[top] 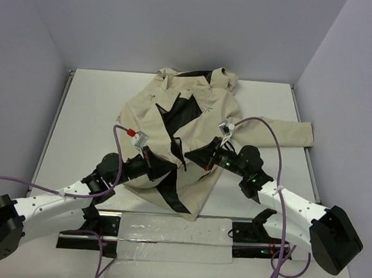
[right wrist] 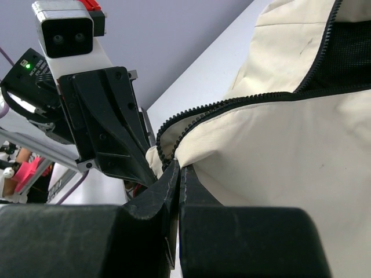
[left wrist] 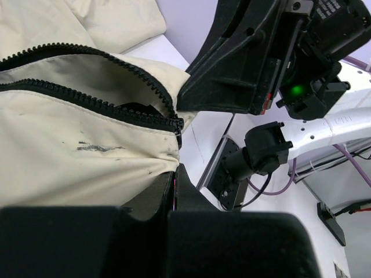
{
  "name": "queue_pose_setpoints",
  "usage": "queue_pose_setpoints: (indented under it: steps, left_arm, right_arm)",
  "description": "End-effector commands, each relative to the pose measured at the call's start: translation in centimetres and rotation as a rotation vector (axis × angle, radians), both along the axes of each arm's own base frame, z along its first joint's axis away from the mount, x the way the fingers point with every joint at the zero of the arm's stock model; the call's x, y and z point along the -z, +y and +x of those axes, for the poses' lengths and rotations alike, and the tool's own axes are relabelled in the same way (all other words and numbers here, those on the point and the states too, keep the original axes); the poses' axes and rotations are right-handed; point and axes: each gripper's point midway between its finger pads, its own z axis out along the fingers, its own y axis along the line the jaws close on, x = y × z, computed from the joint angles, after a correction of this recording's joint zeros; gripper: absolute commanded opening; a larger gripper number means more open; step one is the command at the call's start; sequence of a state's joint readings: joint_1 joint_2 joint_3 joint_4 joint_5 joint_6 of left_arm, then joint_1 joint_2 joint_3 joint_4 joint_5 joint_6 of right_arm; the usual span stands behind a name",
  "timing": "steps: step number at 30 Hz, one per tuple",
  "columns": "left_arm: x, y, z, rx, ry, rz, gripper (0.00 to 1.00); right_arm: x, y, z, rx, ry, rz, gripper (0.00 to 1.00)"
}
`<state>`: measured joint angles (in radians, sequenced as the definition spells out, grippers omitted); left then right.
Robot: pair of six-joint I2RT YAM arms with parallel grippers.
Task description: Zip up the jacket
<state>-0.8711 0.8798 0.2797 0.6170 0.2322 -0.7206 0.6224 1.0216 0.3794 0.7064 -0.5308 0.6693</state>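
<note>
The beige jacket [top: 204, 115] lies on the white table, front open, black lining showing. Its lower part is lifted between my two grippers. My left gripper [top: 150, 163] is shut on the jacket's hem just below the zipper's lower end [left wrist: 178, 124]; its jaws pinch beige fabric [left wrist: 87, 156]. My right gripper [top: 204, 157] is shut on the jacket's other edge beside the black zipper teeth [right wrist: 191, 113]. In the left wrist view the right gripper [left wrist: 243, 63] faces mine closely; in the right wrist view the left gripper [right wrist: 107, 127] does the same.
The jacket's right sleeve [top: 290, 131] stretches toward the table's right edge. A transparent plate on a rail [top: 166, 231] runs along the near edge between the arm bases. Purple cables [top: 272, 146] loop over both arms. Grey walls enclose the table.
</note>
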Motion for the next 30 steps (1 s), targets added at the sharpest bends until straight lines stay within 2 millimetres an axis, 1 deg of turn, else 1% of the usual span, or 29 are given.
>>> queue_pose_setpoints:
  steps: [1,7,8,10,13,15,16,19,21,24,25,26,28,30]
  left_arm:
    - [0.1,-1.2,-1.1,0.074,0.003,0.028,0.0]
    - [-1.4,-1.5,-0.6,0.066,-0.034,0.002,0.02]
    - [-1.6,-1.5,-0.6,0.063,-0.042,0.0,0.07]
    - [-2.3,-1.2,-0.2,0.038,-0.057,-0.008,0.28]
    - [-2.8,-0.6,0.1,0.001,-0.066,-0.009,0.51]
    - [-3.5,0.0,0.2,-0.028,-0.079,-0.015,0.58]
    - [-3.3,0.4,0.6,-0.056,-0.072,-0.005,0.62]
    - [-4.5,1.4,0.7,-0.101,-0.09,-0.045,0.62]
    - [-5.9,2.4,1.2,-0.164,-0.087,-0.114,0.61]
    - [-7.1,3.4,2.0,-0.237,-0.06,-0.165,0.62]
    - [-7.1,3.6,2.4,-0.265,-0.038,-0.165,0.62]
    - [-7.4,3.5,2.9,-0.283,-0.028,-0.161,0.63]
    - [-6.9,3.1,3.5,-0.299,0.022,-0.131,0.64]
    - [-6.7,2.0,3.9,-0.284,0.052,-0.105,0.64]
  right_arm:
    - [-4.7,-1.3,2.2,0.139,-0.137,0.082,0.0]
    - [-4.9,-1.6,1.7,0.141,-0.117,0.102,0.0]
    - [-4.9,-1.7,1.6,0.143,-0.109,0.109,0.0]
    - [-5.1,-1.9,1.5,0.148,-0.099,0.122,0.0]
    - [-5.1,-2.1,1.6,0.167,-0.081,0.13,0.0]
    - [-5.1,-2.3,1.9,0.187,-0.063,0.132,0.0]
    - [-5.3,-2.3,1.9,0.19,-0.059,0.138,0.0]
    - [-5.4,-2.3,1.9,0.193,-0.049,0.143,0.0]
    - [-5.5,-2.4,2.0,0.198,-0.047,0.144,0.0]
    - [-5.5,-2.3,2.0,0.2,-0.04,0.147,0.0]
    - [-5.4,-2.3,2.1,0.2,-0.039,0.147,0.0]
    - [-5.4,-2.2,2.1,0.198,-0.039,0.146,0.0]
    - [-5.5,-2.2,2.1,0.2,-0.04,0.148,0.0]
    - [-5.6,-2.2,2.1,0.201,-0.04,0.149,0.0]
